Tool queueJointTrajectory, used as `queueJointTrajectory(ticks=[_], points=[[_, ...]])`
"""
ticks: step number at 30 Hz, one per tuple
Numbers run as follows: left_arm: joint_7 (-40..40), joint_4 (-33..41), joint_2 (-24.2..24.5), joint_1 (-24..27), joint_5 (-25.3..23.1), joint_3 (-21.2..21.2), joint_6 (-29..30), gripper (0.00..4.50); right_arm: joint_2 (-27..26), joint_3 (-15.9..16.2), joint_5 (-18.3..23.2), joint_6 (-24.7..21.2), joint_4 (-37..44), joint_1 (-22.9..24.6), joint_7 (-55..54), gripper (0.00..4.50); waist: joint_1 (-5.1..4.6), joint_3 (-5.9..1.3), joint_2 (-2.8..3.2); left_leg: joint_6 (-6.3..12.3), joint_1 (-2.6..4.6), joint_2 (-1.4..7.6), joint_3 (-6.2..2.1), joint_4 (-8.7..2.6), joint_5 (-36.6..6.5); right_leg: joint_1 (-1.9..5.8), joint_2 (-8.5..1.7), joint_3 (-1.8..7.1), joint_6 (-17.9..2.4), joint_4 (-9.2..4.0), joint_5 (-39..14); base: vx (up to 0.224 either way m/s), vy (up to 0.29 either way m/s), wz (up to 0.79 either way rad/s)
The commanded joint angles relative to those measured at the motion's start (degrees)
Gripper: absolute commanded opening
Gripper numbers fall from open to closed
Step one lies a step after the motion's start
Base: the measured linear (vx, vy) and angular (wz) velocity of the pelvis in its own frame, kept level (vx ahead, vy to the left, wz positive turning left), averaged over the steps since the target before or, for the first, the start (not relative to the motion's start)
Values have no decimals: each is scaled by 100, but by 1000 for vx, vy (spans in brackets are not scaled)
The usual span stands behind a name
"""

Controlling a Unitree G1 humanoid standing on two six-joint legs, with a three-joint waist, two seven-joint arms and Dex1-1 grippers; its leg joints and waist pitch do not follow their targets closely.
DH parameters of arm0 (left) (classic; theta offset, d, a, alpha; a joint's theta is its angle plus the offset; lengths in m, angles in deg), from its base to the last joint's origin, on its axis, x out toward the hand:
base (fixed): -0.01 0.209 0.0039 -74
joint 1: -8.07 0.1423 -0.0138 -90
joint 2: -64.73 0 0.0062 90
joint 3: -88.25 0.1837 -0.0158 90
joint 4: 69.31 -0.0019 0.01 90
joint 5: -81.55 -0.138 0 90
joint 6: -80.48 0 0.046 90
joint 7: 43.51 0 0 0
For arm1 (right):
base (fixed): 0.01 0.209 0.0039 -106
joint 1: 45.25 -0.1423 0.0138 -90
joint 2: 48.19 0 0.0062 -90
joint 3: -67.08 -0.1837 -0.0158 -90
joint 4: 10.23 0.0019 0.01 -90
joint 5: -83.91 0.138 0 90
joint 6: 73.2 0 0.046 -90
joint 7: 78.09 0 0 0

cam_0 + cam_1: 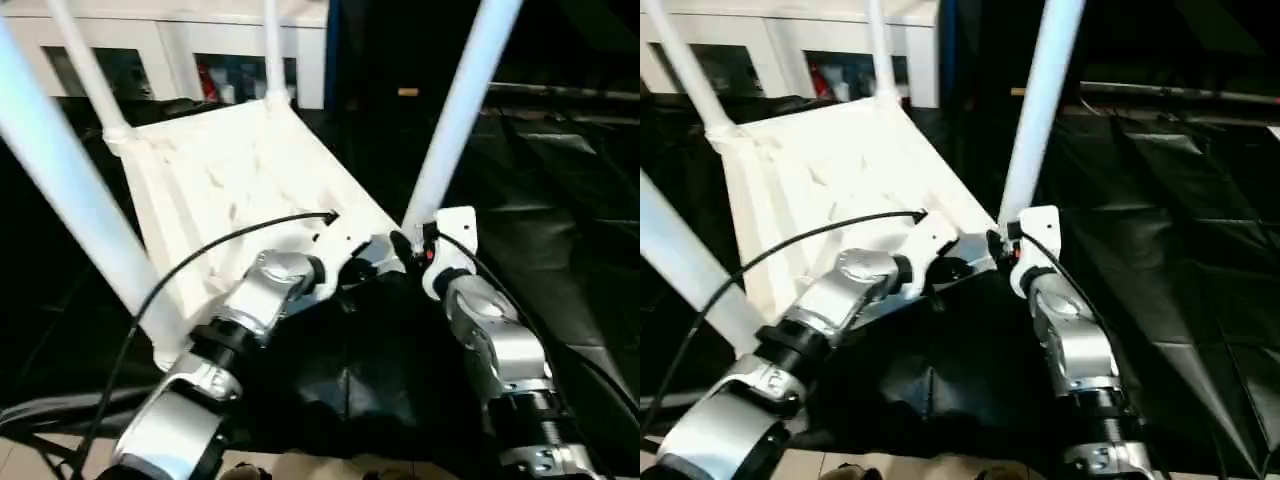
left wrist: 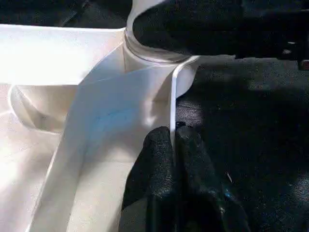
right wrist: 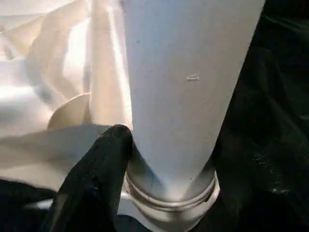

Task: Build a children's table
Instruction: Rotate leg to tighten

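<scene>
The children's table [image 1: 230,170] lies upside down and tilted on black sheeting, ribbed underside up. White legs rise from its corner sockets: the near right leg [image 1: 455,120], the near left leg [image 1: 60,180] and two far legs [image 1: 272,50]. My left gripper [image 2: 172,137] is shut on the thin rim [image 2: 172,96] of the top, just beside the near right corner socket [image 2: 154,53]. My right gripper [image 1: 405,245] sits at the foot of the near right leg [image 3: 188,87], right above its threaded collar [image 3: 169,195], with the leg close against it.
A white cabinet with glass-fronted shelves [image 1: 180,50] stands behind the table. Crumpled black sheeting [image 1: 560,200] covers the ground around it. A black cable [image 1: 200,250] arcs over my left forearm. Pale floor [image 1: 30,460] shows at the near edge.
</scene>
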Motion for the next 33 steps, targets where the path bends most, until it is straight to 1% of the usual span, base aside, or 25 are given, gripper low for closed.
queueJointTrajectory(ticks=[1,2,3,4,5,6,7,8,9,12,13,15,17,19,20,22,25,26,28,29,30,32,33], points=[[-400,262,91,145,210,-2,-296,0,229,257,135,-162,185,81,586,305,16,-297,-99,285,18,285,-123,-407,-1188,240,-435,225,-1072,-511,-1381,0,0,0],[-541,334,159,192,232,27,-340,0,462,317,152,-208,323,127,875,317,33,-300,-96,320,29,294,-128,-405,-1165,254,-435,222,-1078,-506,-1352,0,0,0],[-696,407,222,236,266,53,-397,0,608,351,159,-232,409,159,1070,331,38,-296,-99,345,25,303,-122,-400,-1126,257,-434,228,-1084,-503,-1286,0,0,0],[-801,463,266,264,294,69,-411,0,726,380,173,-240,481,190,1229,341,41,-295,-93,390,22,305,-114,-397,-1089,243,-438,233,-1121,-495,-1207,0,0,0],[-1144,650,396,354,394,120,-477,0,1053,447,182,-238,658,280,1630,341,67,-300,-106,426,21,308,-118,-389,-1058,271,-437,225,-1135,-486,-1151,0,0,0],[-1197,679,414,368,411,128,-487,0,1097,455,180,-235,680,292,1681,348,74,-301,-108,451,21,317,-111,-382,-998,263,-445,235,-1154,-474,-1068,0,0,0],[-1582,915,571,473,519,208,-479,0,1426,521,271,-293,887,410,2143,357,72,-292,-98,489,10,312,-112,-388,-971,257,-437,223,-1186,-473,-1065,0,0,0],[-1629,946,596,486,526,224,-469,0,1470,531,302,-318,925,432,2220,367,92,-296,-89,515,34,333,-102,-379,-976,238,-450,235,-1215,-473,-1044,0,0,0],[-1790,1063,679,535,558,269,-442,0,1614,567,356,-325,1034,499,2445,377,84,-287,-88,525,32,333,-101,-385,-988,231,-442,234,-1240,-474,-1061,0,0,0],[-2075,1271,805,618,637,322,-379,0,1772,553,493,-338,1165,569,2736,377,115,-286,-71,488,39,348,-104,-397,-1032,224,-448,227,-1280,-478,-1150,0,0,0],[-2188,1360,855,653,671,342,-338,0,1795,533,524,-315,1182,566,2779,377,120,-294,-67,478,41,360,-109,-399,-1010,229,-455,226,-1313,-464,-1078,0,0,0],[-2280,1461,921,706,675,358,-312,0,1833,545,592,-298,1219,555,2858,377,118,-303,-66,484,41,356,-104,-392,-936,225,-447,222,-1355,-450,-938,0,0,0],[-2384,1541,987,757,674,369,-286,0,1848,558,684,-336,1260,565,2983,377,129,-303,-71,521,34,355,-99,-383,-868,239,-456,222,-1401,-436,-792,0,0,0],[-2413,1578,1019,779,679,367,-270,0,1859,592,684,-338,1280,577,3060,377,131,-306,-78,536,30,349,-96,-377,-823,240,-453,219,-1406,-429,-755,0,0,0],[-2421,1602,1036,790,686,363,-256,0,1860,604,661,-341,1280,581,3069,352,130,-306,-77,543,23,347,-96,-375,-791,240,-450,215,-1411,-426,-728,0,0,0],[-2432,1630,1056,804,689,360,-240,0,1870,629,670,-331,1285,590,3120,352,134,-312,-78,550,22,347,-97,-371,-741,242,-450,213,-1419,-416,-680,0,0,0],[-2438,1664,1073,820,686,354,-215,0,1875,638,704,-333,1307,604,3177,314,137,-327,-80,612,6,341,-93,-350,-593,251,-447,210,-1452,-386,-435,0,0,0],[-2460,1703,1090,844,674,344,-192,0,1894,647,749,-340,1318,608,3213,314,135,-325,-79,635,4,338,-90,-345,-575,249,-442,208,-1468,-383,-385,0,0,0],[-2466,1709,1095,849,672,341,-187,0,1897,647,759,-342,1321,611,3228,294,139,-331,-77,651,4,336,-89,-340,-555,255,-439,206,-1489,-375,-321,0,0,0],[-2468,1713,1099,854,669,341,-185,0,1902,646,765,-343,1326,619,3243,283,141,-327,-68,654,3,337,-90,-343,-570,252,-440,204,-1494,-376,-331,0,0,0],[-2468,1716,1101,856,667,341,-182,0,1905,645,768,-344,1329,625,3254,283,138,-326,-73,652,6,338,-90,-343,-591,252,-440,204,-1494,-382,-350,0,0,0],[-2465,1731,1110,862,667,347,-167,0,1909,641,770,-344,1339,647,3286,260,140,-325,-72,644,5,339,-91,-343,-617,254,-441,203,-1493,-384,-386,0,0,0],[-2464,1735,1115,864,666,349,-161,0,1911,642,778,-349,1345,660,3306,260,139,-324,-72,641,6,338,-90,-343,-618,253,-439,203,-1490,-384,-395,0,0,0]])
